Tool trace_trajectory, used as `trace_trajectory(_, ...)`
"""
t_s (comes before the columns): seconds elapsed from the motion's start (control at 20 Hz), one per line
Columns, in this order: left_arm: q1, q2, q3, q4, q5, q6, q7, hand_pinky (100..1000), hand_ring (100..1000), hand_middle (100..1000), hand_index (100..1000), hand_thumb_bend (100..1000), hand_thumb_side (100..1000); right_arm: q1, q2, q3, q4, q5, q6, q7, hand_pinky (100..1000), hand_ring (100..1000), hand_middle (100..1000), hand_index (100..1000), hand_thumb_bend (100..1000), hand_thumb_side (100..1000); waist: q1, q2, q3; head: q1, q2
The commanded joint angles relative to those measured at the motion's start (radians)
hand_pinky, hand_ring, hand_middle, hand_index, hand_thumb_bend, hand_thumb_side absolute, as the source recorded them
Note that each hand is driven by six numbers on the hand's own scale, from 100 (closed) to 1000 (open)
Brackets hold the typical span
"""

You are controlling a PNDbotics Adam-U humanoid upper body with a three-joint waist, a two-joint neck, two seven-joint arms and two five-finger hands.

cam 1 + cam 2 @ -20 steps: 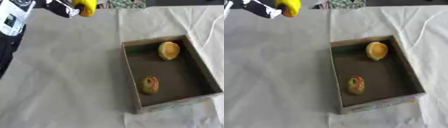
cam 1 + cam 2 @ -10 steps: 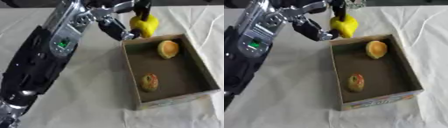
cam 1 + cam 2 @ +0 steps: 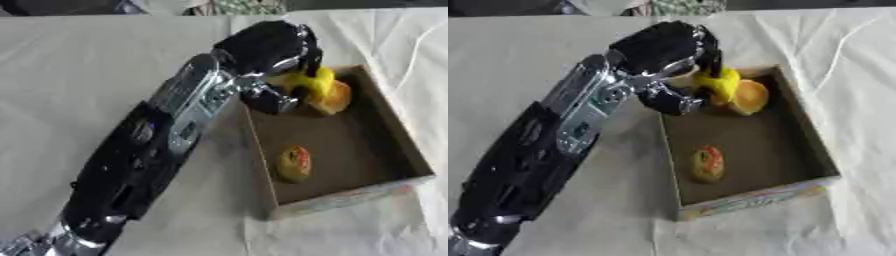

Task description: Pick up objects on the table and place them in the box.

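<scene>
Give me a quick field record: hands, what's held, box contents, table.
left hand: over the box's far left corner, fingers curled on the yellow object
right hand: not in view
yellow object: held inside the box, beside the orange round item
box contents: orange round item at far end, red-and-yellow item near front left corner
table: covered by white cloth

Bright, even light; soft, slightly blurred pictures.
</scene>
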Motion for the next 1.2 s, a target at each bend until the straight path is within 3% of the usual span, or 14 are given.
trace_trajectory(0.05,-0.002,-0.021,-0.004,0.041,-0.016,-0.008,0.005,839,824,766,894,143,100,-0.010,-0.026,-0.013,-0.015,-0.002,0.000,0.000,881,787,676,762,100,535,-0.002,-0.016,-0.003,0.000,-0.012)
trace_trajectory(0.1,0.003,-0.023,-0.006,0.054,-0.013,-0.012,-0.006,848,834,780,902,147,100,-0.010,-0.024,-0.014,-0.015,-0.003,0.001,-0.001,881,787,676,762,100,535,-0.001,-0.016,-0.003,-0.001,-0.013)
trace_trajectory(0.15,0.007,-0.024,-0.005,0.061,-0.010,-0.015,-0.014,915,909,855,946,176,138,-0.009,-0.022,-0.014,-0.015,-0.003,0.001,-0.001,881,787,676,762,100,536,0.000,-0.016,-0.003,-0.002,-0.012)
trace_trajectory(0.25,0.010,-0.024,-0.001,0.061,-0.010,-0.016,-0.014,945,960,883,963,252,218,-0.006,-0.019,-0.013,-0.015,-0.004,0.002,0.000,882,787,675,762,100,535,0.001,-0.017,-0.002,-0.003,-0.010)
trace_trajectory(0.45,0.007,-0.017,0.013,0.029,-0.004,-0.007,0.019,936,956,868,957,285,261,-0.002,-0.011,-0.013,-0.015,-0.007,0.007,0.000,882,787,675,761,100,537,0.002,-0.018,0.000,-0.003,-0.007)
trace_trajectory(0.6,0.000,-0.007,0.028,-0.023,0.023,0.006,0.042,920,944,856,945,221,217,-0.002,-0.010,-0.014,-0.015,-0.008,0.006,-0.001,882,787,674,761,100,537,0.002,-0.019,0.004,-0.004,-0.002)
trace_trajectory(0.75,-0.016,0.020,0.057,-0.111,0.083,0.039,0.077,893,918,832,918,100,157,0.001,-0.011,-0.014,-0.015,-0.008,0.002,-0.001,881,787,675,761,100,537,0.002,-0.022,0.010,-0.004,0.005)
trace_trajectory(0.95,-0.017,0.098,0.133,-0.259,0.290,0.093,0.174,828,867,783,884,100,219,0.006,-0.016,-0.016,-0.015,-0.006,-0.010,-0.002,880,788,677,762,100,539,0.004,-0.028,0.024,-0.008,0.010)
trace_trajectory(1.15,0.026,0.252,0.254,-0.364,0.613,0.132,0.289,804,826,740,866,100,427,0.019,-0.023,-0.021,-0.015,0.003,-0.030,-0.006,879,788,678,763,100,538,0.005,-0.034,0.044,-0.021,0.012)
trace_trajectory(1.2,0.041,0.295,0.293,-0.386,0.684,0.147,0.318,803,823,739,865,100,439,0.025,-0.024,-0.022,-0.015,0.007,-0.035,-0.007,879,788,678,763,100,538,0.005,-0.034,0.050,-0.025,0.012)
